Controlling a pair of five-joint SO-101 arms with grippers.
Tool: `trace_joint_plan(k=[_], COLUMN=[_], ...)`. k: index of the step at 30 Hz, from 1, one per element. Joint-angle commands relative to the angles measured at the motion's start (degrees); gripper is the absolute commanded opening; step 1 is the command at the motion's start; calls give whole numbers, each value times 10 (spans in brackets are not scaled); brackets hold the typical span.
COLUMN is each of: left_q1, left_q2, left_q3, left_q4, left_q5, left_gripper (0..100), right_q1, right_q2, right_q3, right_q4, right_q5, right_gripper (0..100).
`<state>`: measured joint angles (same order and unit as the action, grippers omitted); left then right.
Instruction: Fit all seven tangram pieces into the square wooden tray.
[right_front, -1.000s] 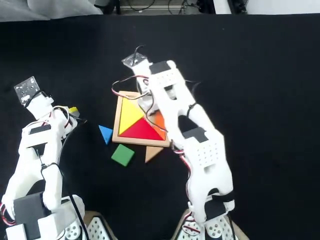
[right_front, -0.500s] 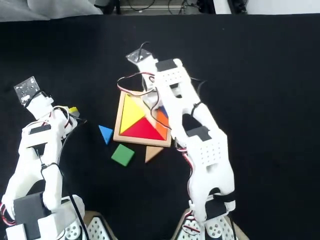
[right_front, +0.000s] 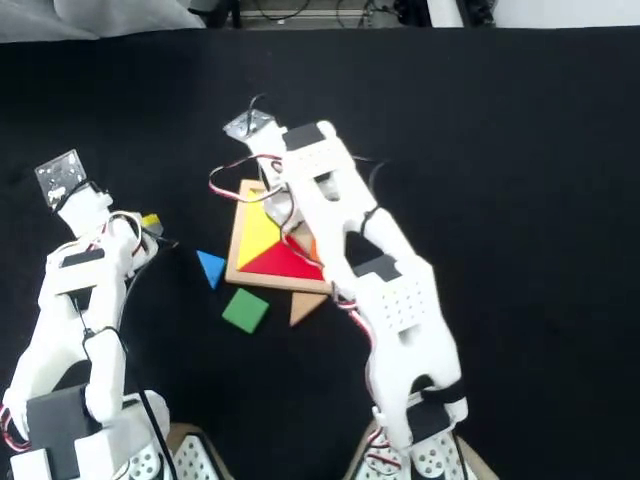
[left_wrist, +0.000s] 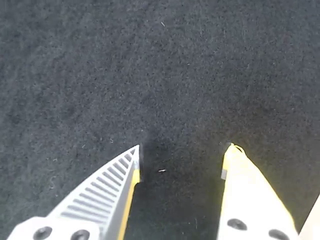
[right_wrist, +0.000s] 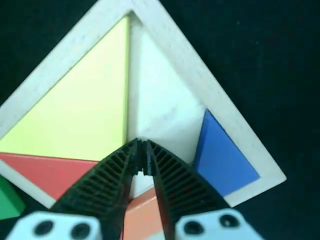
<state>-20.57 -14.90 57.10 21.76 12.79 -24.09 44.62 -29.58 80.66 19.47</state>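
The square wooden tray (right_front: 236, 268) (right_wrist: 235, 135) lies mid-table. In it sit a yellow triangle (right_front: 257, 233) (right_wrist: 75, 110), a red triangle (right_front: 282, 263) (right_wrist: 47, 172), a blue piece (right_wrist: 222, 160) and an orange piece (right_wrist: 142, 217). Between yellow and blue the tray floor (right_wrist: 160, 112) is bare. My right gripper (right_wrist: 143, 150) is shut with nothing in it, its tips low over the tray's middle. The right arm (right_front: 320, 190) covers the tray's right half. My left gripper (left_wrist: 182, 155) (right_front: 152, 226) stands open over bare black cloth, left of the tray.
Outside the tray on the black cloth lie a small blue triangle (right_front: 211, 268), a green square (right_front: 245, 310) (right_wrist: 7, 200) and a tan triangle (right_front: 306, 306), all by the tray's left and near edges. Open cloth spreads to the right and at the back.
The right arm first swung slightly right, then back left over the tray, now hiding most of the orange piece. The left arm has barely shifted.
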Motion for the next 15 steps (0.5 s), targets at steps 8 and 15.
trace_joint_plan(k=[8,15], left_q1=[8,8], left_q2=[-4,-4], left_q3=[-30,-30], left_q4=[-12,-12], left_q5=[-6,-6], left_gripper=[261,261], right_q1=[51,43], right_q2=[-6,-17], right_q3=[-56,-70], right_q4=[4,45], right_q5=[1,1], right_gripper=[11,11])
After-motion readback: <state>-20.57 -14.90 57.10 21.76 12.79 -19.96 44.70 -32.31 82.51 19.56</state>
